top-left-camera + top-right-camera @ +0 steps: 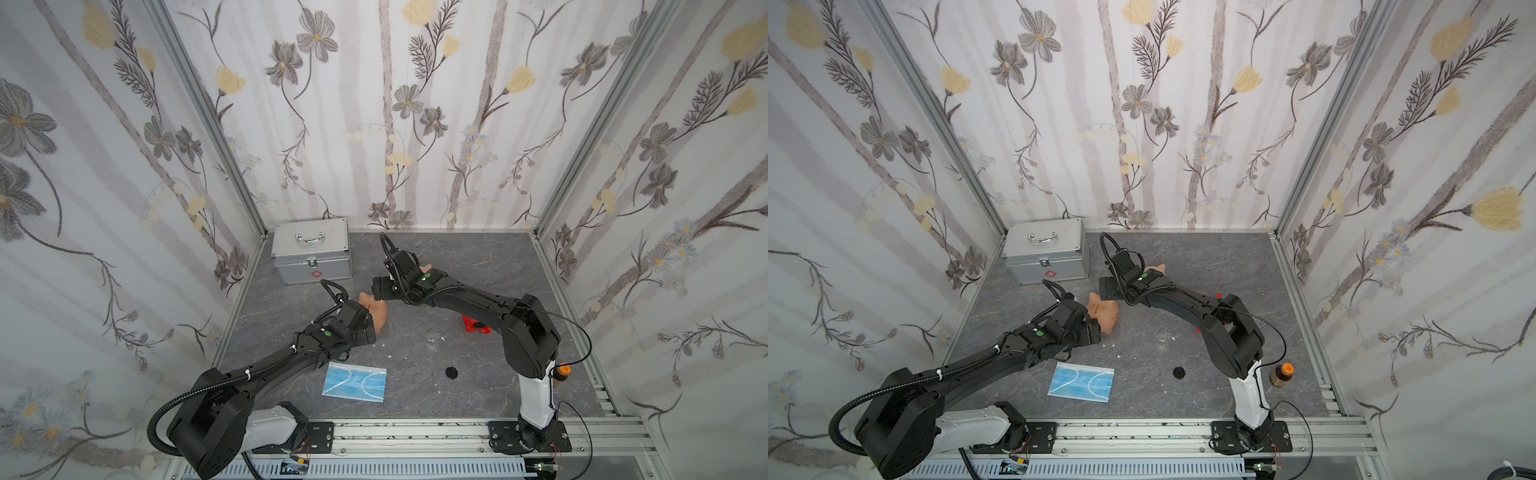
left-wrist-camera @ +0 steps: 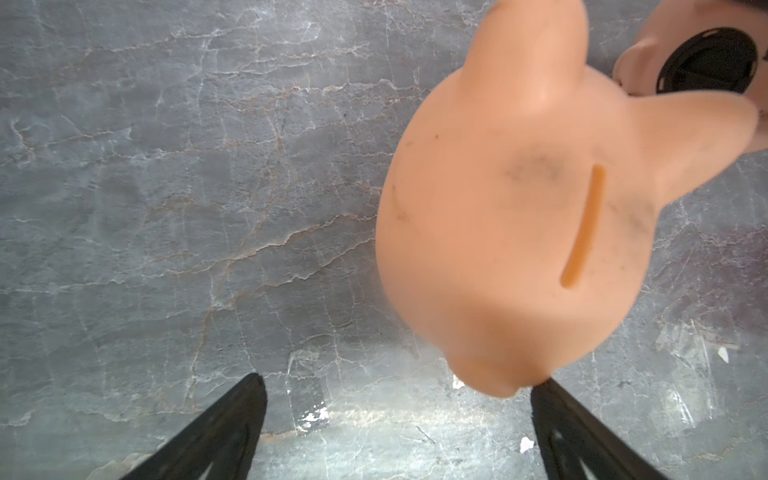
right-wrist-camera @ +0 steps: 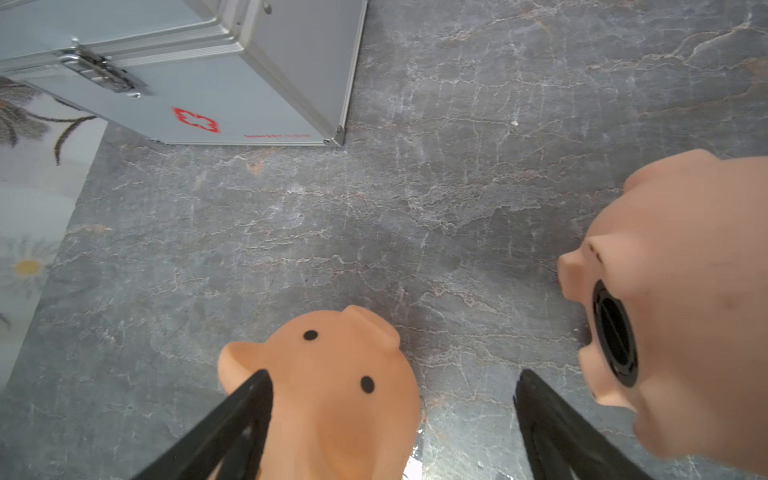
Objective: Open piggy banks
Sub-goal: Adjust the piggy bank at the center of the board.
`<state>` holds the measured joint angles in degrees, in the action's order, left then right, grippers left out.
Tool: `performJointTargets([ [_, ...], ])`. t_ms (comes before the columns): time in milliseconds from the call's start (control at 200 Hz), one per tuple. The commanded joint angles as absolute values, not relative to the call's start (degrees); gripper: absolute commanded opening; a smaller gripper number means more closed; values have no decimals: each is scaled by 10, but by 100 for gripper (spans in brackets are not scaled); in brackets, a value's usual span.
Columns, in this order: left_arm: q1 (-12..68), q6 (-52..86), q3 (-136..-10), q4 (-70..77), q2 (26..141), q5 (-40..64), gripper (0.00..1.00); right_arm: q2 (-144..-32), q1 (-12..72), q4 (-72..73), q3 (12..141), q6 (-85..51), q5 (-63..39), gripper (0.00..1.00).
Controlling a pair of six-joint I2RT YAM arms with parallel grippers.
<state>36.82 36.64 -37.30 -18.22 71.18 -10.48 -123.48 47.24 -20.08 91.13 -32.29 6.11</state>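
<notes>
A peach-pink piggy bank (image 1: 376,309) stands mid-table with its coin slot (image 2: 582,228) up. My left gripper (image 2: 397,390) is open just behind its rear, which sits against one fingertip (image 2: 548,399). My right gripper (image 3: 392,382) is open above the same pig's face (image 3: 332,374); one finger (image 3: 253,399) overlaps it and the other stands well apart. A second peach piggy bank (image 3: 685,311) lies on its side, its black belly plug (image 3: 615,332) in place. The red piggy bank (image 1: 476,325) is mostly hidden under my right arm.
A silver metal case (image 1: 311,255) stands at the back left. A blue face mask (image 1: 354,381) and a loose black round plug (image 1: 451,372) lie near the front. A brown bottle with an orange cap (image 1: 1282,374) stands by the right arm's base.
</notes>
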Motion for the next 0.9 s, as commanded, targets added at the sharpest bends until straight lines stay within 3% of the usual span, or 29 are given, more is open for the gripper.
performJointTargets([
  [0, 362, 379, -370, -185, 708, -116, 100, -1243, 475, -220, 923, -319, 84, 90],
  [450, 340, 379, -364, -185, 695, -98, 100, -1262, 479, -258, 945, -314, 100, 89],
  [894, 283, 383, -372, -172, 708, -85, 100, -1218, 493, -244, 880, -320, 87, 84],
])
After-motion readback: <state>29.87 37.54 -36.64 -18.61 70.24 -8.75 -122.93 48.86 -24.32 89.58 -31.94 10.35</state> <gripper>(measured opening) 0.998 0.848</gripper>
